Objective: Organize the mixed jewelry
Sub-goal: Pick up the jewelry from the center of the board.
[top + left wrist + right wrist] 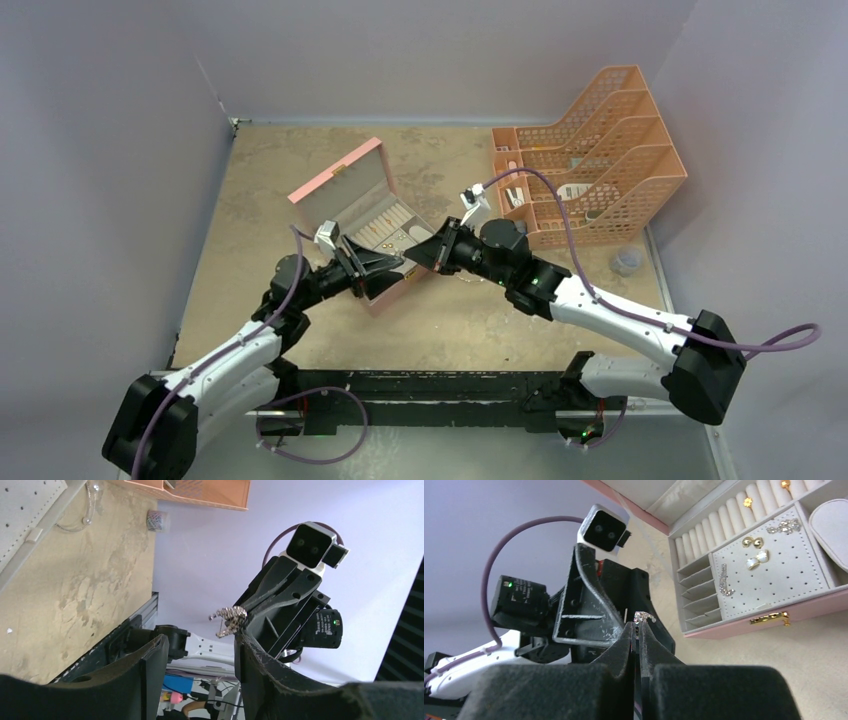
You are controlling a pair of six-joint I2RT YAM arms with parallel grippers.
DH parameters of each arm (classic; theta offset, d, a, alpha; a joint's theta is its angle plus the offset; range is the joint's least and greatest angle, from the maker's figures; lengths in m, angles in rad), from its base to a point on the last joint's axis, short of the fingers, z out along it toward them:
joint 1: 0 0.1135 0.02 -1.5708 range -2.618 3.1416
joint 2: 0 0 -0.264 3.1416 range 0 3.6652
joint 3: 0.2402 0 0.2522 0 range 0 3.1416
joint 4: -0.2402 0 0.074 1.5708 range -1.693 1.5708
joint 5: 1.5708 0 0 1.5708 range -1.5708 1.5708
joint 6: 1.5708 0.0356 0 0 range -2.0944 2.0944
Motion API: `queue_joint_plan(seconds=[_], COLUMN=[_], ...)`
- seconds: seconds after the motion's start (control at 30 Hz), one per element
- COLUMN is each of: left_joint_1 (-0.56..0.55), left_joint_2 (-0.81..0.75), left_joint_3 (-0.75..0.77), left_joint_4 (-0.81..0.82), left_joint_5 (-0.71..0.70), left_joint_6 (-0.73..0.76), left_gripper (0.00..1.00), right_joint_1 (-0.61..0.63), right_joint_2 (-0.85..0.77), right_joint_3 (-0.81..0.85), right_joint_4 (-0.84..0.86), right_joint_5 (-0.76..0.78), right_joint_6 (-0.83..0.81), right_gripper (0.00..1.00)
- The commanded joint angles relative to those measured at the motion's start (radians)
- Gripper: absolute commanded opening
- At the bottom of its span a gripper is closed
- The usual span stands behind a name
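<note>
Clearly we are mid-task, with one piece in the air and most of the visible work already in the box. Our right claw (638, 630) is clenched on the silvery chain-like piece (644, 616), which sticks out just past its tips. It hangs above the desk (300, 330), near the front of the pink box (774, 607). Our left claw (200, 640) faces it tip to tip, jaws parted and holding nothing. From the left wrist view the sparkling piece sits close to the gap between those jaws, apart from both. We judge this to be a hand-over or a regrip, not yet made.

As for what is done: inside the open box two small gold rings (748, 502) sit in the ring rolls. On the perforated panel lie gold studs (752, 542), a pale pair (756, 560), a silvery cluster (783, 526) and a rhinestone strip (724, 580).

What is left, as far as we can see, is the held piece and a beaded chain, which have to go into a compartment. The beaded chain lies on the desk just beside the box edge. We cannot tell whether other bits are hidden under the arms.
</note>
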Motion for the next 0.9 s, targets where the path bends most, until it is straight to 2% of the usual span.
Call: queue_joint_plan(seconds=[0.0,0.13,0.3,0.53,0.87], left_joint_1=[0.004,0.006,0.007,0.01,0.013], left_joint_2=[0.047,0.073,0.069,0.06,0.045], left_joint_3=[-0.015,-0.034,-0.04,-0.056,-0.071], left_joint_4=[0.24,0.341,0.382,0.415,0.423], left_joint_5=[-0.007,-0.015,-0.032,-0.056,-0.055], left_joint_6=[-0.062,-0.072,-0.06,-0.057,-0.059], left_gripper=[0.5,0.43,0.36,0.34,0.15], right_joint_1=[-0.004,-0.004,-0.004,-0.004,-0.004], right_joint_2=[-0.004,-0.001,0.008,0.016,0.02], right_joint_3=[0.051,0.05,0.045,0.045,0.046], right_joint_4=[0.09,0.097,0.101,0.097,0.083], right_joint_5=[-0.052,-0.061,-0.068,-0.062,-0.041], right_joint_6=[0.02,0.037,0.047,0.056,0.075], right_gripper=[0.0,0.0,0.0,0.0,0.0])
